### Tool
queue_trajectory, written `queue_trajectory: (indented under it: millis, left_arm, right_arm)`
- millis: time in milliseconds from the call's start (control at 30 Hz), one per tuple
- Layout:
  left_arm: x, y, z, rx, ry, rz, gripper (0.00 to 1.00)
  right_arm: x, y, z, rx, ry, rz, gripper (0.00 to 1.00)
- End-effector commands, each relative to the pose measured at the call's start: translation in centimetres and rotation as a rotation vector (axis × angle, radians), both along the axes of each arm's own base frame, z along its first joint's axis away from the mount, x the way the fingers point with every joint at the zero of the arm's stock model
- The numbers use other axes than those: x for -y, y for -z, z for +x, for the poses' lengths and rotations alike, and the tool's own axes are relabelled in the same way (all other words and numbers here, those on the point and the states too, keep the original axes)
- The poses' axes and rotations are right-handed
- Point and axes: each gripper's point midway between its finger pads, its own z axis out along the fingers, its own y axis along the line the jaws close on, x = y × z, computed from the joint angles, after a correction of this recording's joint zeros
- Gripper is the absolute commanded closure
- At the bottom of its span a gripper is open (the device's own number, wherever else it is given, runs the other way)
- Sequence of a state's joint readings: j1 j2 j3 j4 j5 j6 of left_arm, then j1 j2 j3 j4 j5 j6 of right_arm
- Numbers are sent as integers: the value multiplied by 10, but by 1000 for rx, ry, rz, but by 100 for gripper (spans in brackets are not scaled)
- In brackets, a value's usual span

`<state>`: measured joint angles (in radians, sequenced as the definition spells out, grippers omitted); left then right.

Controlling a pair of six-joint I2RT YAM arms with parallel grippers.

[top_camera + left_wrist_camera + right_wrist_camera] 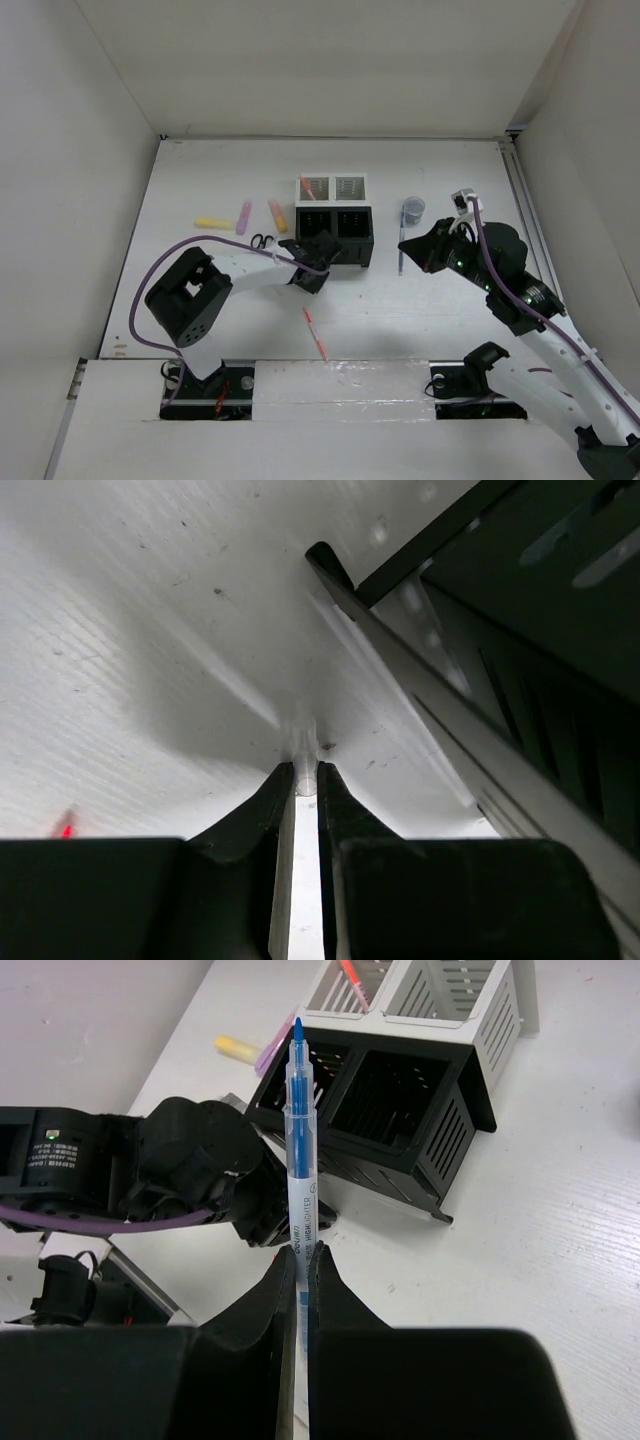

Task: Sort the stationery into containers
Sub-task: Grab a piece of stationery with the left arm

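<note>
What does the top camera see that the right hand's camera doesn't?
Only the top camera shows the red pen lying on the table and the small round grey item. Only the right wrist camera shows, up close, the right gripper shut on the blue pen, with printing on its clear barrel. Both show the black and white containers, the yellow highlighter and the left arm.
</note>
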<state>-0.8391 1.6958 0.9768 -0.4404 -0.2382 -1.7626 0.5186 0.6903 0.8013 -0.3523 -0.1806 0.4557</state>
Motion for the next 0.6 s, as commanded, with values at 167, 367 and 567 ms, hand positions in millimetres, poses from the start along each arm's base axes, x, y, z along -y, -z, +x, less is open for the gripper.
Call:
queue_trajectory:
  millis: [167, 367, 567]
  left_arm:
    - [-42, 9, -42, -30, 72, 148, 100]
    - [-34, -6, -56, -17, 87, 75, 100]
    - [-14, -37, -66, 47, 145, 21, 100]
  right_arm:
    - [-10, -2, -3, 12, -59, 5, 100]
    - [-12, -1, -2, 9, -68, 6, 100]
    - [-17, -1, 0, 8, -87, 11, 100]
